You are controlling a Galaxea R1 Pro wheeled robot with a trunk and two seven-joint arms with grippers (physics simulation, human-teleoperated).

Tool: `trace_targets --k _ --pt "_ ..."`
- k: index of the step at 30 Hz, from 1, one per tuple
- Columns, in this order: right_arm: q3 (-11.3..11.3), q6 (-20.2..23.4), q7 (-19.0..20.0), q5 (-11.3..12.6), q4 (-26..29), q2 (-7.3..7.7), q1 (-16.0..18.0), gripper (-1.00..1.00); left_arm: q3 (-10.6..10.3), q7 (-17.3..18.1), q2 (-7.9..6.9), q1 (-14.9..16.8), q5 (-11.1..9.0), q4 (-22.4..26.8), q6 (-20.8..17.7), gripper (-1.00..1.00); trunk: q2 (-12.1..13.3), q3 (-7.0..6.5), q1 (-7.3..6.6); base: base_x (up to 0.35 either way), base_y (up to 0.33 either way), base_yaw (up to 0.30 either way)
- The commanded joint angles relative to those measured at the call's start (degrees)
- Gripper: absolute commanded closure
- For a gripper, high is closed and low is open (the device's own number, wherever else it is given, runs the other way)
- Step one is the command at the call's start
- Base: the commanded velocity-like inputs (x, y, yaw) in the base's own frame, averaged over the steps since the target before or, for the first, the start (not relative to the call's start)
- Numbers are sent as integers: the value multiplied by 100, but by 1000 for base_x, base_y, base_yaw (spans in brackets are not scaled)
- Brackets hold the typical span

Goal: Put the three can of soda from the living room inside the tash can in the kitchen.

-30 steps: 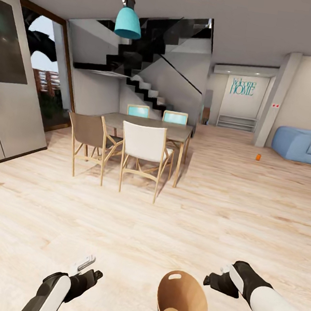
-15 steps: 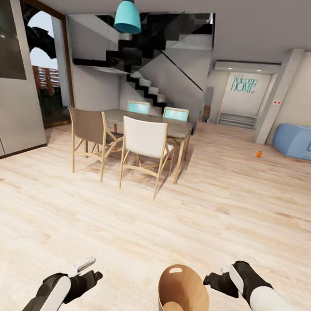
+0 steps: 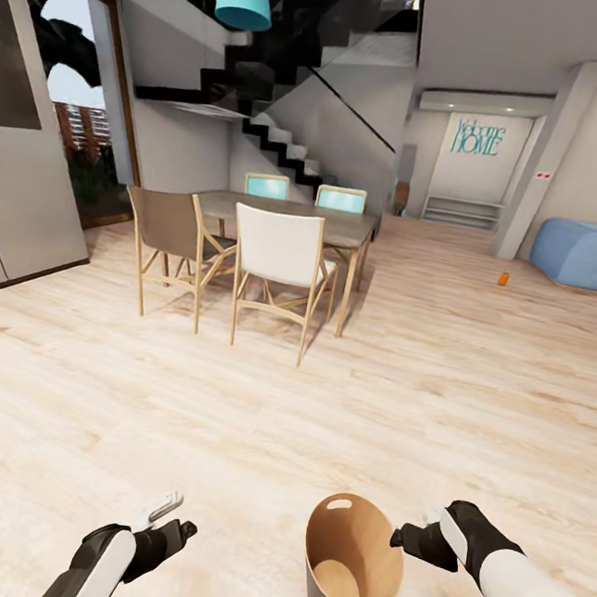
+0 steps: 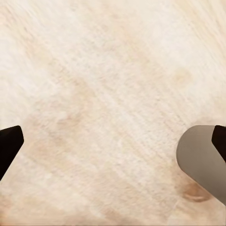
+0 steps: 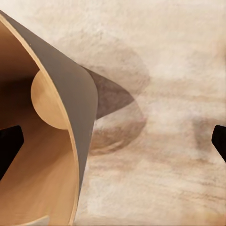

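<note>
The tash can (image 3: 353,557) stands empty on the near floor between the spread, empty left gripper (image 3: 162,517) and right gripper (image 5: 113,136) (also spread), while one orange can of soda (image 3: 503,279) lies far right by the sofa (image 3: 584,254), so collecting seems unfinished.

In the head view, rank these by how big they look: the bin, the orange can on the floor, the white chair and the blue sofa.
1. White chair
2. Bin, though nearness to the camera inflates it
3. Blue sofa, far off and cut by the frame edge
4. Orange can, a tiny speck
</note>
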State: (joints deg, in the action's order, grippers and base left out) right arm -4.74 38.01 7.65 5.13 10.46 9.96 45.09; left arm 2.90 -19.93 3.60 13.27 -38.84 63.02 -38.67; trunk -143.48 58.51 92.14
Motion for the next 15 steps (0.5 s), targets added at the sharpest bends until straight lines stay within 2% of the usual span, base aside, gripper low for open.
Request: trace_targets --k 1,13,15 --pt "0 -1 0 0 0 -1 0 -100 0 0 0 0 -1 0 0 -100 -2 23 2 0 0 0" --pt "0 -4 0 0 0 -2 0 -100 0 1 0 0 1 0 6 -100 -18 289 33 0 0 0" --pt "0 -4 0 -1 0 -2 0 -100 -1 4 0 0 4 0 11 -100 -18 289 33 0 0 0"
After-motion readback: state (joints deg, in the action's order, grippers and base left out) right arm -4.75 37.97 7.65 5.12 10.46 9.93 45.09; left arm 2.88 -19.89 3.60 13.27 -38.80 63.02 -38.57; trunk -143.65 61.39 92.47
